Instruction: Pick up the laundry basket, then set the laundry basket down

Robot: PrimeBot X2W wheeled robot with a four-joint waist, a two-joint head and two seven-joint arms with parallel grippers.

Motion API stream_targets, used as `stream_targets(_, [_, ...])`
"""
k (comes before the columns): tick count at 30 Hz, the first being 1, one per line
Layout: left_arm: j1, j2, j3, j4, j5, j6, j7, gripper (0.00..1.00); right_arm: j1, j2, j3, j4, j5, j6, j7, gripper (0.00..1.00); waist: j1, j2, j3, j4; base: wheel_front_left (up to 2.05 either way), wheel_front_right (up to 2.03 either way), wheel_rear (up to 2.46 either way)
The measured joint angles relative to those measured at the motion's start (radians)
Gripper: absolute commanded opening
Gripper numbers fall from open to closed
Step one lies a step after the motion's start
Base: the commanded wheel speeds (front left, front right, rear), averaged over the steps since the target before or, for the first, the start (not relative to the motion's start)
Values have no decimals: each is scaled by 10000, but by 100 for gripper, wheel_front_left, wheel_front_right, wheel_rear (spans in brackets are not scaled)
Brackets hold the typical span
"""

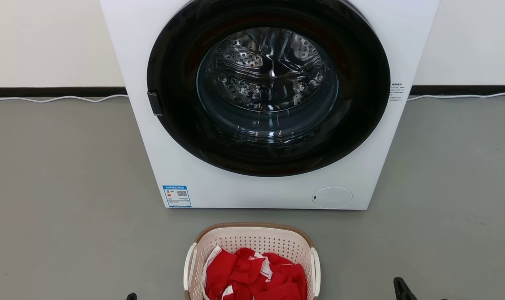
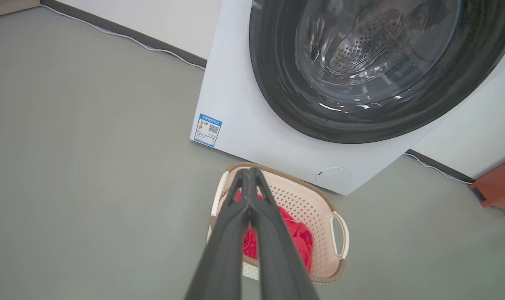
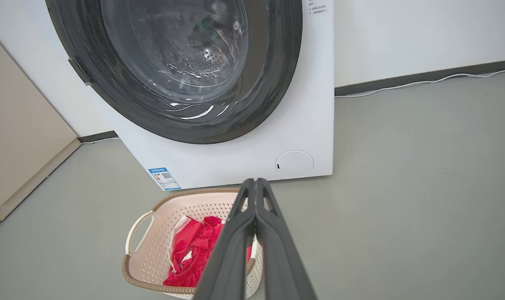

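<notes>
Both grippers are closed on nothing. The left gripper (image 2: 249, 173) and the right gripper (image 3: 256, 182) each have their fingers pressed together. In the head view they are cropped to dark tips flanking the laundry basket (image 1: 252, 228), clear of it. The basket's near end is also cut off there. It stands on the grey floor (image 1: 69, 187) just before the washing machine (image 1: 269, 196) and holds crumpled red-and-white cloth (image 1: 252, 275). The left wrist view includes a cropped red-brown object (image 2: 498, 187) that cannot be identified.

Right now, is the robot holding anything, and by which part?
Nothing: both pairs of jaws are shut empty; the cream perforated plastic laundry basket sits untouched.
</notes>
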Motion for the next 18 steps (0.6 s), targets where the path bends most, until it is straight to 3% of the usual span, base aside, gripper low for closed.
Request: stream_targets(18, [-174,-63,107,-113,-1732,0,491,0,-130,2,-119,-180,2105,0,512,0,-6,0,131,-42,0,0,0])
